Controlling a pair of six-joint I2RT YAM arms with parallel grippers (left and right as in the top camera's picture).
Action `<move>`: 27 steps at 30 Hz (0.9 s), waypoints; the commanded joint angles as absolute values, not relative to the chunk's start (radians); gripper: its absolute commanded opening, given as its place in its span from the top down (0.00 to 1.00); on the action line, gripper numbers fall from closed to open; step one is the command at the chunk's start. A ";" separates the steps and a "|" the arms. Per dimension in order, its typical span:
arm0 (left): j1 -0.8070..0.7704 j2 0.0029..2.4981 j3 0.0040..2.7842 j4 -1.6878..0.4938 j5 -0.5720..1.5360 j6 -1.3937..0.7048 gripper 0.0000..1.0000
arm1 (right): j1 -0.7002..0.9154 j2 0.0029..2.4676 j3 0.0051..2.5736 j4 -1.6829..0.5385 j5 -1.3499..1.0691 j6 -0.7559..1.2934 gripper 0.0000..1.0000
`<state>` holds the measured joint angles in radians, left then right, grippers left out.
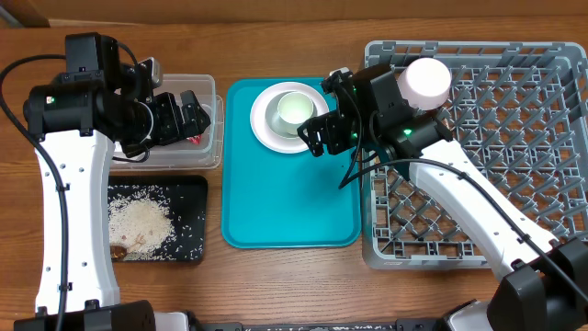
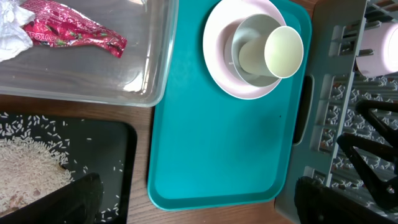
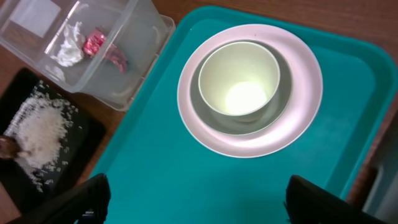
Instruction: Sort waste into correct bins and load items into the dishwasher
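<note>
The wooden surface [image 1: 276,276] carries four containers. Largest is the grey dish rack [image 1: 524,119] on the right, with one small pale pink bowl [image 1: 427,79] near its far left corner.

The flat teal tray [image 1: 285,202] lies in the middle. At its far end sits the round plate [image 3: 298,112], a second bowl [image 3: 249,126] stands on the plate, and the cup [image 3: 239,93] stands open side up inside that bowl.

At the far left, the clear tub [image 2: 149,81] holds the crumpled red wrapper [image 2: 74,34] and the white napkin [image 2: 12,34], which touch each other. Just in front of it, the black tray [image 1: 188,221] holds a heap of rice grains [image 1: 142,219], with more scattered around and a brown scrap [image 1: 119,248] at the heap's near edge.

The left tool [image 1: 200,118] hangs over the tub, spread wide and empty. The right tool [image 1: 312,138] hovers at the plate's right edge, spread, gripping nothing.
</note>
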<state>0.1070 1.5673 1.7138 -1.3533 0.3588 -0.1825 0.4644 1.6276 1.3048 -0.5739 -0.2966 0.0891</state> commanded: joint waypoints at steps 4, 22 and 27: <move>0.111 1.576 1.720 -1.349 0.355 -0.164 0.00 | 0.465 1.614 1.309 -0.579 -0.346 0.136 0.30; 0.111 1.576 1.721 -0.942 0.360 -0.208 0.00 | 0.295 1.486 1.321 -0.669 -0.183 0.325 0.27; 0.111 1.576 1.720 -0.896 0.367 -0.266 0.00 | 0.213 1.406 1.321 -0.755 -0.184 0.323 0.24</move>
<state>0.1070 1.5711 1.7126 -0.8906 0.3592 -0.2161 0.2466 1.4647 1.3052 -0.7372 -0.1944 0.3092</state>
